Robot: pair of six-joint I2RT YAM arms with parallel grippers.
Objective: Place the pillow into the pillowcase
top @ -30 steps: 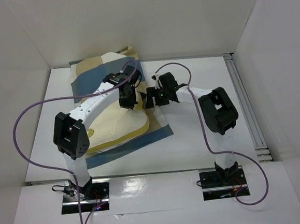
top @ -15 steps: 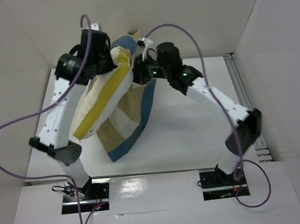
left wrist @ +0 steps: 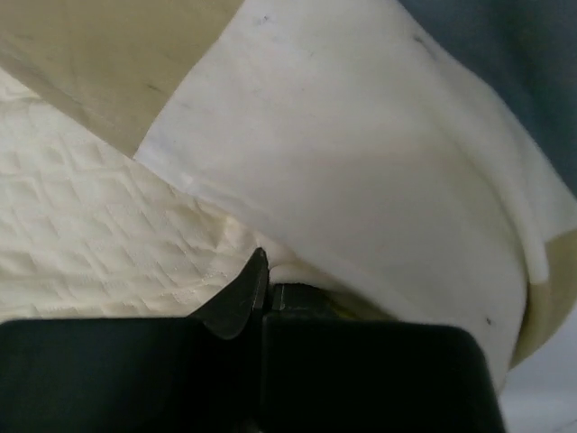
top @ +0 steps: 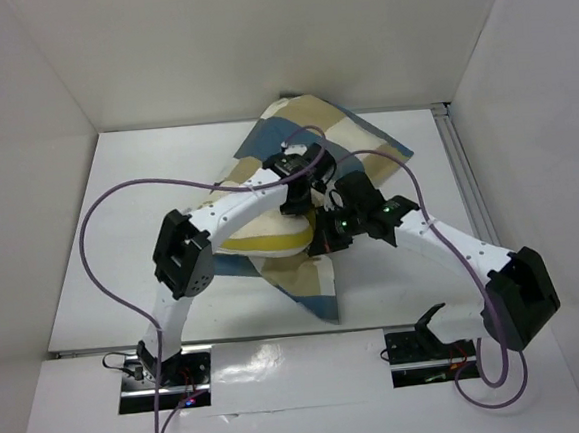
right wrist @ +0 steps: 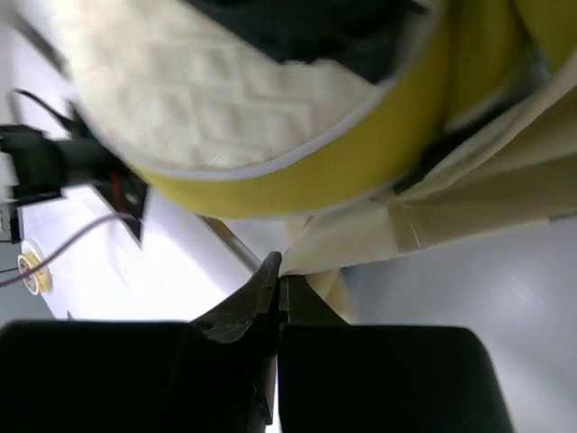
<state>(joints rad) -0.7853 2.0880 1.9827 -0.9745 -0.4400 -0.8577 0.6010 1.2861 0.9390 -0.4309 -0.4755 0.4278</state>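
I count one cream quilted pillow (top: 261, 241), one blue-tan checked cloth pillowcase (top: 363, 135); left gripper (left wrist: 263, 275) and right gripper (right wrist: 278, 271) each pinch pillowcase cloth tight

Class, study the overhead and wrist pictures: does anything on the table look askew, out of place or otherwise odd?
Yes. The pillowcase lies skewed and rumpled across the table, one corner trailing toward the near edge. The pillow is only partly in, with its quilted face and yellow edge sticking out on the left. Nothing looks torn or spilled.
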